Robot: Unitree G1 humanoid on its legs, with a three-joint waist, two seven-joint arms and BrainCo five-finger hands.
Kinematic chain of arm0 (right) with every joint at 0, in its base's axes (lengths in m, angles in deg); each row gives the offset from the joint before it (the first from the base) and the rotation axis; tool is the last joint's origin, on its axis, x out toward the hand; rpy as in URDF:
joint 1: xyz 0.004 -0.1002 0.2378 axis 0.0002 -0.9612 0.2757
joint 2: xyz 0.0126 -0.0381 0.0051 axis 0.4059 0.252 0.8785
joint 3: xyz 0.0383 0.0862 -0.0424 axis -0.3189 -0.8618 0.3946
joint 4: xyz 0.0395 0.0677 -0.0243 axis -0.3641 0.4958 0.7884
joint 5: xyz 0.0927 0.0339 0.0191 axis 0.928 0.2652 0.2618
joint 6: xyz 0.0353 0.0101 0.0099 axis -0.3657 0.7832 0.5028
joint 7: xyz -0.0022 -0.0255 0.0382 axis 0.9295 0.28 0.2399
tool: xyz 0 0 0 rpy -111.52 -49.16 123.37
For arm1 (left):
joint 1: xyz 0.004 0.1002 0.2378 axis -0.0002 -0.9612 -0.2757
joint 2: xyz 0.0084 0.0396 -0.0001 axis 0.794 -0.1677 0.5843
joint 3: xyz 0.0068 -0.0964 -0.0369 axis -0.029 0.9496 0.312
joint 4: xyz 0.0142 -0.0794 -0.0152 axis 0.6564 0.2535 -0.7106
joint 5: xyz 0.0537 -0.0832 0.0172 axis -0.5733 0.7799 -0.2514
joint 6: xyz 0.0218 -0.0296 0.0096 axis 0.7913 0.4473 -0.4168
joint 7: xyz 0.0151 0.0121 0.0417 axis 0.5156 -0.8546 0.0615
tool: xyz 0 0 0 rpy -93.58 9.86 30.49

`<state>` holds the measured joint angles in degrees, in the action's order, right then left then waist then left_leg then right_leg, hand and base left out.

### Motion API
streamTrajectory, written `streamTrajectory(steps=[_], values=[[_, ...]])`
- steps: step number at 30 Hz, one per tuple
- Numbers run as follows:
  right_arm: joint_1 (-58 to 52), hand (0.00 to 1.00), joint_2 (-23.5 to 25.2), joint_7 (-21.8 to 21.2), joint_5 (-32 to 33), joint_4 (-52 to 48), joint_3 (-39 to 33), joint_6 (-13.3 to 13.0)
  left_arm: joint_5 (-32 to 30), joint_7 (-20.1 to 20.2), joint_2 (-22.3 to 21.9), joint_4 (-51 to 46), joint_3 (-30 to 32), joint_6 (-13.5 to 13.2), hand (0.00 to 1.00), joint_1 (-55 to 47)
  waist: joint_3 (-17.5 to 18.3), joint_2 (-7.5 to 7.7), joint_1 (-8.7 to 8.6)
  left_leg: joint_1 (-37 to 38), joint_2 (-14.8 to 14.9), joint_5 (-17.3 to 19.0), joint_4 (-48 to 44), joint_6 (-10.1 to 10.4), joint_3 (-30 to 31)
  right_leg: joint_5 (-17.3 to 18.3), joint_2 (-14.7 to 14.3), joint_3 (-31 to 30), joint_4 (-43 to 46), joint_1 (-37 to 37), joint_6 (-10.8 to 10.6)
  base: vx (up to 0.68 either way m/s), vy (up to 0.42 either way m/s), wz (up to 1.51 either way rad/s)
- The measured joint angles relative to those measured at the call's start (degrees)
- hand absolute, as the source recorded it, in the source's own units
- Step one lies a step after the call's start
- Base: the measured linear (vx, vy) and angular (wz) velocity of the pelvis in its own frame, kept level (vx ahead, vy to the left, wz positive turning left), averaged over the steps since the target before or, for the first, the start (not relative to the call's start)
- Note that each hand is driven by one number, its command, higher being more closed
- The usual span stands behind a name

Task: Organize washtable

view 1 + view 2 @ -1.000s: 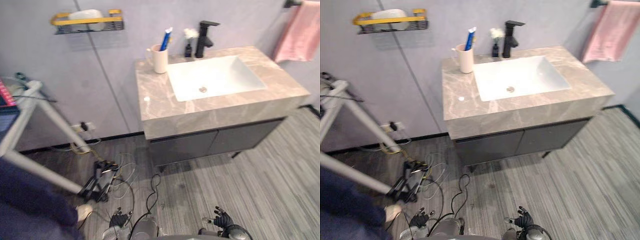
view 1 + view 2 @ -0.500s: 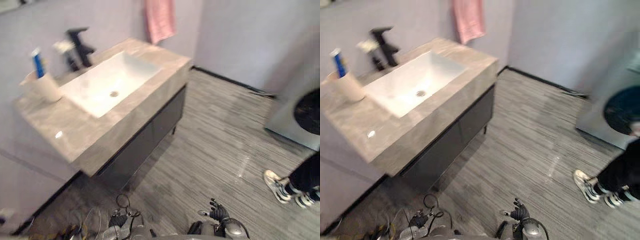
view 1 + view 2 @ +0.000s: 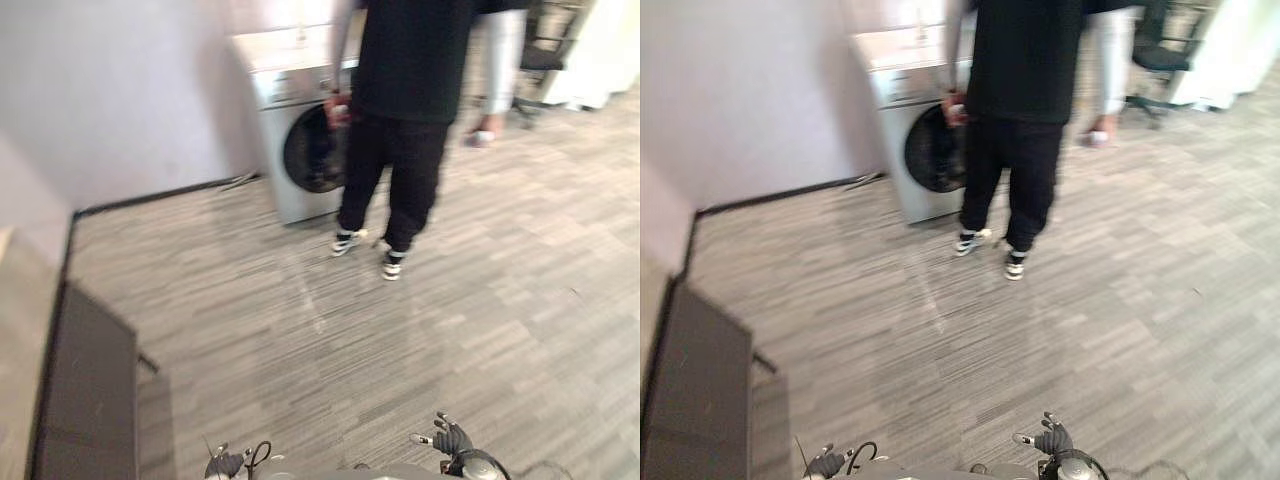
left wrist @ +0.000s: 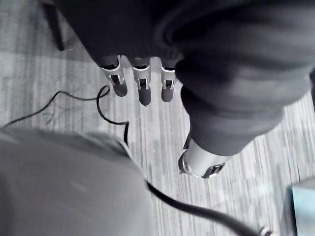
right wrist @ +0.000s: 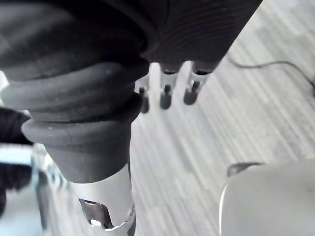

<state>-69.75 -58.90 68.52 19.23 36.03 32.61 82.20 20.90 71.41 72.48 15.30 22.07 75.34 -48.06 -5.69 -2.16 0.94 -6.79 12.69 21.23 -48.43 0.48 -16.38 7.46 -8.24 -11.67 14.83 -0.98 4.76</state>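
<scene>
At the far left edge of the head views, the washtable (image 3: 18,330) showed as a strip of pale stone top above its dark cabinet front (image 3: 88,395), seen almost edge-on; what stood on it could not be made out. Across the grey plank floor (image 3: 300,330), against the wall, stood a washing machine (image 3: 290,90) with a dark round door; whether anything lay in its drum I could not tell. A person (image 3: 410,100) in black clothes and pale shoes stood just in front of it, with something small in one hand, too blurred to name. The left hand (image 3: 225,466) and the right hand (image 3: 450,440) hung low over the floor, well apart from the washtable. In the left wrist view the fingers (image 4: 143,88) were straight, the thumb (image 4: 202,164) apart from them, holding nothing. The right hand's fingers (image 5: 166,96) were likewise straight and touched nothing.
</scene>
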Motion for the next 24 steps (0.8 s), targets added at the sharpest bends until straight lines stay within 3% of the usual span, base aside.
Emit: streamTrajectory(steps=[2,3,4,5,7,10,11,12,13,14,15,16,17,19,22,24], values=[[0.0,0.0,-0.3,0.0,-0.2,0.4,-1.2,0.1,-0.1,0.0,0.0,-0.3,-1.1,0.0,0.0,0.0,-0.2,-0.33,0.23,-2.3,-4.1,0.0,6.2,0.6,9.3,0.7,-0.8,-6.3,0.7,-0.5,-1.0,-0.02,0.332,-2.09],[0.1,0.0,-0.9,-0.1,-0.5,0.6,-1.8,0.1,-0.1,-0.1,0.2,-0.4,-2.1,-0.2,0.0,0.0,-0.4,-0.63,0.34,-3.3,-7.2,-0.8,12.3,2.0,20.0,1.2,-1.8,-11.6,1.5,-1.8,-1.8,-0.04,0.291,-2.11],[0.0,0.0,-1.2,-0.1,-0.7,0.7,-1.8,0.1,0.0,-0.1,0.2,-0.5,-2.4,-0.3,0.0,0.0,-0.4,-0.67,0.36,-3.4,-8.4,-1.3,15.1,3.0,25.0,1.3,-2.2,-14.1,1.8,-2.7,-2.2,-0.04,0.513,-3.2],[-1.7,0.0,-0.7,0.0,-0.9,0.7,-4.0,0.4,-0.2,-0.2,1.3,-0.6,-2.7,-0.3,0.0,0.6,-0.9,0.32,-0.2,-2.7,-9.2,-2.4,18.2,3.9,23.3,0.8,-2.4,-23.2,0.8,-4.2,-3.5,-0.04,0.577,-2.95],[-4.3,0.0,0.1,0.1,-0.9,0.8,-5.2,1.4,-1.7,-0.2,2.5,-2.5,-2.6,-1.4,0.0,0.9,-1.3,2.85,0.0,-3.4,-8.3,-0.9,17.7,1.3,14.4,-2.1,-0.1,-29.1,-4.2,-5.5,-4.9,-0.06,0.501,-2.67],[-4.7,0.0,1.1,0.1,-0.8,-0.6,-6.1,1.8,-2.7,-0.2,2.5,-2.5,-2.8,-1.7,0.0,1.4,-1.3,2.65,-0.43,-3.5,-6.6,0.7,16.6,-1.2,4.6,-9.4,0.5,-29.0,-6.6,-8.4,-9.8,-0.05,0.334,-1.98],[-4.7,0.0,1.2,0.1,-0.1,-2.1,-6.3,1.7,-2.7,-0.2,2.1,-2.4,-2.8,-1.8,0.0,1.9,-1.4,2.32,0.02,-3.5,-5.5,0.8,16.2,-2.1,0.0,-12.5,0.2,-27.5,-7.4,-10.2,-10.8,-0.02,0.244,-1.88],[-3.5,0.0,1.0,0.1,1.0,-2.1,-6.3,1.7,-2.6,-0.2,2.0,-2.2,-3.0,-1.9,0.0,1.6,-1.6,1.53,0.69,-3.0,-4.2,0.3,17.0,-3.0,-4.4,-13.8,0.9,-21.2,-7.7,-11.4,-9.7,-0.03,0.234,-2.39],[-3.4,0.0,0.9,0.1,1.8,-1.9,-6.4,1.6,-2.6,-0.2,2.0,-2.2,-3.3,-2.0,0.0,1.8,-1.5,2.08,1.6,-0.9,-4.9,-0.3,19.4,-3.7,-9.1,-13.1,4.2,-3.5,-5.1,-13.4,-8.6,-0.04,0.153,-1.87],[-3.6,0.0,0.7,0.1,1.9,-1.7,-6.5,1.6,-2.6,-0.2,2.1,-2.1,-3.4,-2.0,0.0,1.8,-1.7,1.86,1.56,0.3,-5.8,-0.7,20.8,-4.2,-10.3,-12.3,6.6,4.6,-4.2,-13.1,-7.2,-0.03,0.159,-1.66],[-4.3,0.0,0.6,0.1,1.9,-1.8,-6.6,1.5,-2.6,-0.1,2.3,-1.5,-4.9,-1.9,0.0,2.0,-1.6,1.47,1.22,2.3,-7.0,-0.9,22.8,-4.6,-11.4,-9.4,9.8,15.0,-3.6,-10.7,-5.6,-0.04,0.147,-1.08],[-4.9,0.0,0.4,0.1,1.8,-1.8,-7.1,1.1,-2.7,-0.1,2.0,-1.1,-5.4,-1.9,0.0,2.4,-1.3,1.02,1.12,3.5,-7.7,-1.3,24.3,-5.2,-12.3,-7.9,10.6,18.4,-3.4,-9.2,-5.3,-0.07,0.152,-0.88],[-5.4,0.0,0.3,0.0,1.8,-1.7,-7.6,1.0,-2.8,-0.1,1.7,-0.6,-5.4,-1.9,0.0,2.7,-1.0,-0.03,0.99,3.7,-8.2,-1.7,25.8,-5.6,-12.7,-7.5,10.5,17.9,-3.6,-8.7,-5.7,-0.06,0.088,-0.51],[-5.5,0.0,0.6,0.0,1.8,-1.3,-7.6,1.2,-2.7,0.0,2.1,-0.1,-5.4,-1.9,0.0,2.9,-0.2,1.0,0.48,4.4,-9.6,-3.6,28.7,-5.1,-13.7,-7.2,10.5,15.9,-6.3,-6.9,-6.4,-0.05,0.017,-0.18],[-4.6,0.0,0.7,0.0,1.8,0.4,-7.5,1.2,-2.6,0.0,2.8,0.9,-5.4,-1.8,0.0,2.6,0.3,1.83,0.05,4.8,-12.7,-6.9,32.2,-3.7,-13.3,-10.4,11.3,12.8,-10.3,-6.7,-8.7,-0.06,-0.028,-0.08],[-3.4,0.0,0.1,-0.1,1.8,1.6,-6.9,1.5,-2.6,0.0,2.9,1.1,-5.5,-1.8,0.0,2.5,1.5,2.35,0.2,4.1,-15.4,-10.3,36.3,-4.3,-10.9,-12.9,12.5,12.0,-13.4,-7.4,-9.1,-0.08,-0.032,-0.03]])
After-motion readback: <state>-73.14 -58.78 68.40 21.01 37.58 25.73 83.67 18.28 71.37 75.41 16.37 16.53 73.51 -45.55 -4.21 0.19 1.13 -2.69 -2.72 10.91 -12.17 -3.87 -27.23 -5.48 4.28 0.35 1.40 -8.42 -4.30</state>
